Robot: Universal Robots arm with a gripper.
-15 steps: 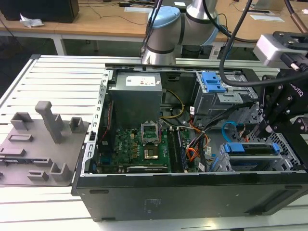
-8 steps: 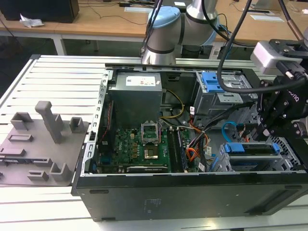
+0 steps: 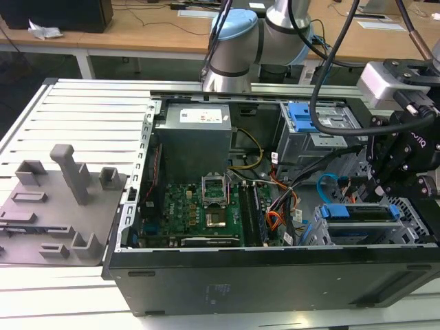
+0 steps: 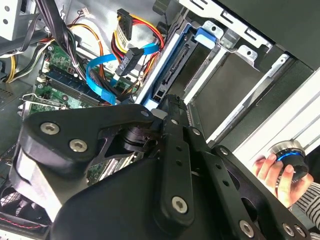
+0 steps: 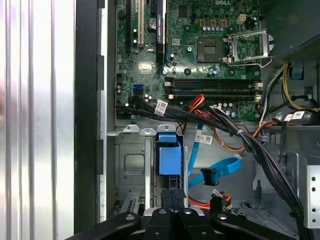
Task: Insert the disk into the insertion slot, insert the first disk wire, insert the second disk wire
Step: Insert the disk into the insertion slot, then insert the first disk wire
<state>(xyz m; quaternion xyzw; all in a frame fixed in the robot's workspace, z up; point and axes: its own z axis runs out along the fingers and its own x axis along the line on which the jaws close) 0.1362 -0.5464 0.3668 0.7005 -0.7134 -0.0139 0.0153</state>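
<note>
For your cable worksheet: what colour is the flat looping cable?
The second disk wire is light blue, clearest in the first wrist view.

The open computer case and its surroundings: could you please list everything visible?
computer case: one, black, open, on the slatted table.
motherboard: one, green, inside the case.
insertion slot: one, silver, inside the case.
disk: one, blue-framed, in the insertion slot.
second disk wire: one, light blue, looped beside the disk.
orange cable: one, orange, near the motherboard.
fixture tray: one, grey, the exterior view's left.
person's hand: one, on a round black knob.
gripper: one, black, at the disk.
</note>
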